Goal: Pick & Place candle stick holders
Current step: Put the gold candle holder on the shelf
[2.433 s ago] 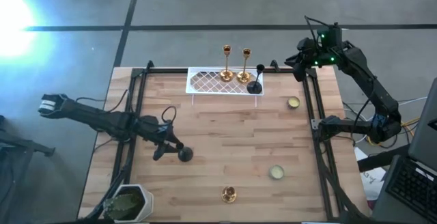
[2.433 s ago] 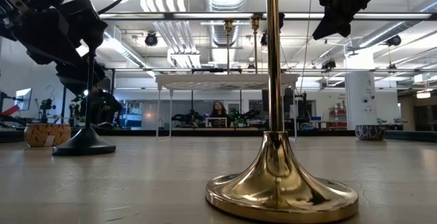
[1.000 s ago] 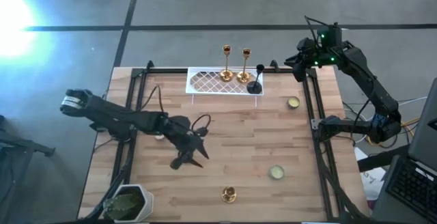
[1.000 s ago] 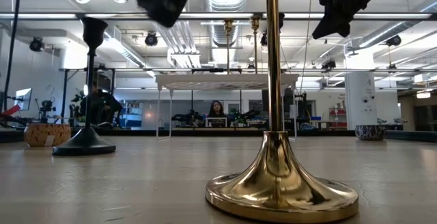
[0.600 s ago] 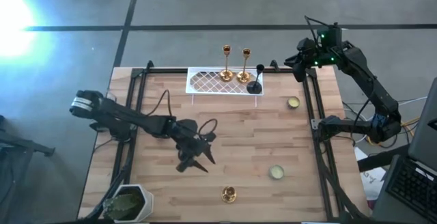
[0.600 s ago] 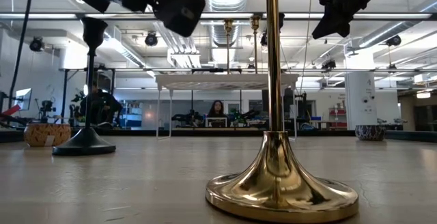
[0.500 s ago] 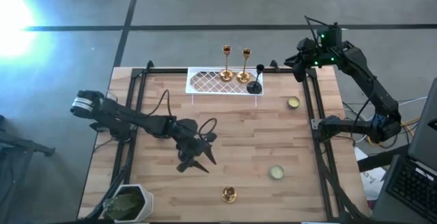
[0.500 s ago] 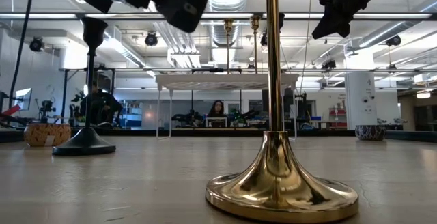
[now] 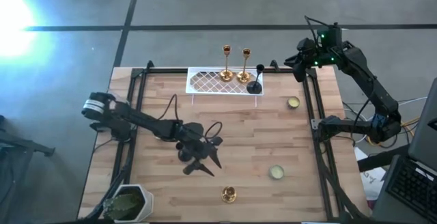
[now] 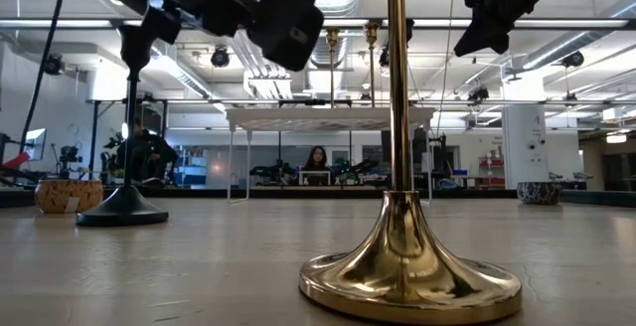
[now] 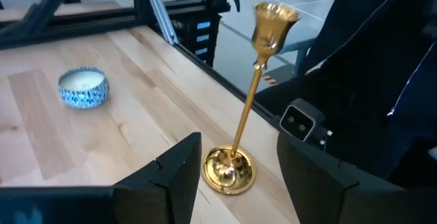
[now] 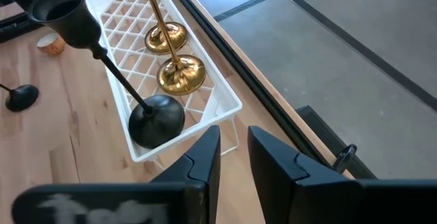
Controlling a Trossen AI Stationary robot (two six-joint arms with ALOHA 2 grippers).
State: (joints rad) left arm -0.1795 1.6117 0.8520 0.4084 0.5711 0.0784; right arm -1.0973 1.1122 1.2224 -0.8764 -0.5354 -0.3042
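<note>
No writing can be read in any view.

High view: the white lattice tray (image 9: 222, 82) at the counter's (image 9: 273, 135) far edge holds two gold candle holders (image 9: 235, 63) and one black holder (image 9: 255, 86). Two cream cups (image 9: 293, 102) sit on bare wood, and a third gold stick (image 9: 228, 195) stands at the near edge. The left hand (image 9: 205, 161) hangs over mid-counter near it.

Low view: that gold stick's base (image 10: 409, 278) fills the foreground; another black holder (image 10: 123, 207) stands apart.

Left wrist view: the left hand's fingers (image 11: 177, 173) stand apart, empty, the gold stick showing between them.

Right wrist view: the right hand (image 12: 233, 157) waits above the tray's corner, fingers nearly together, empty.
</note>
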